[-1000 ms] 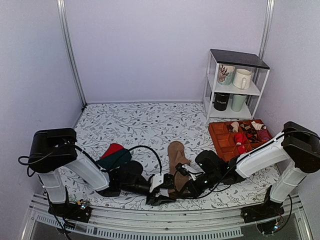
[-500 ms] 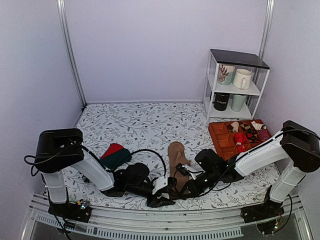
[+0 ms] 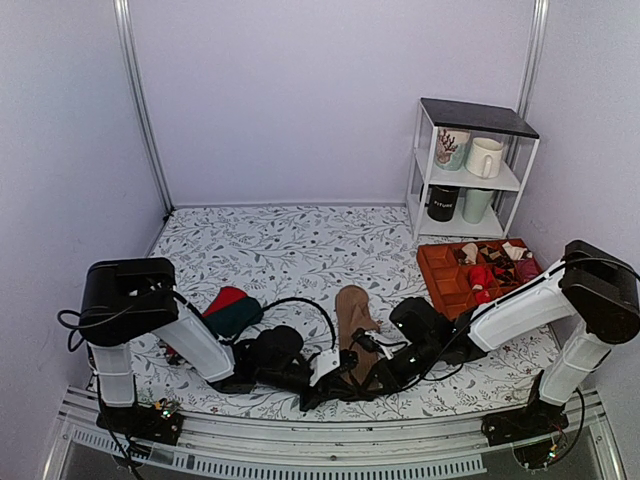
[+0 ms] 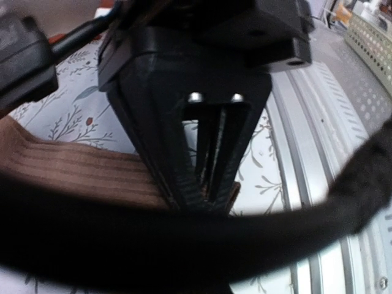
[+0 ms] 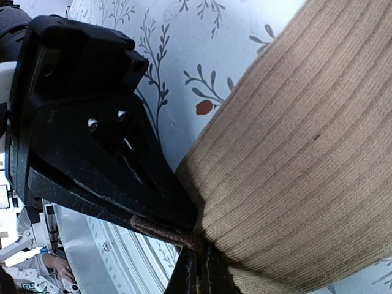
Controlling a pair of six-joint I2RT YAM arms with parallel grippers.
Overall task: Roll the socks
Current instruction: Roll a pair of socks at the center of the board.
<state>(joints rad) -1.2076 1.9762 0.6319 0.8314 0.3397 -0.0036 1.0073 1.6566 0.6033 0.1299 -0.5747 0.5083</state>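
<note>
From above we see the tan-brown socks lying as one flat strip on the leaf-printed worktop, toe away from the arms and cuff at the near edge. Both arms are folded low and reach inward, so the left hand and the right hand meet tip to tip at that cuff. From here we cannot tell how their fingers stand. Only this view shows the red and dark green socks beside the left arm, the orange tray of small rolled socks on the right, and the white shelf of mugs behind it.

The wrist cameras show what the top view hides. From the right wrist we see the left hand as a black wedge, fingers pressed together, with the cuff's darker hem caught at its tips. The right hand's own fingers, at the bottom of that view, are narrow and pinch the ribbed knit where it bunches. From the left wrist we see the right hand head-on, with only a thin slit between its fingers and its tips down on the cuff's edge. The metal rail lies just beyond.
</note>
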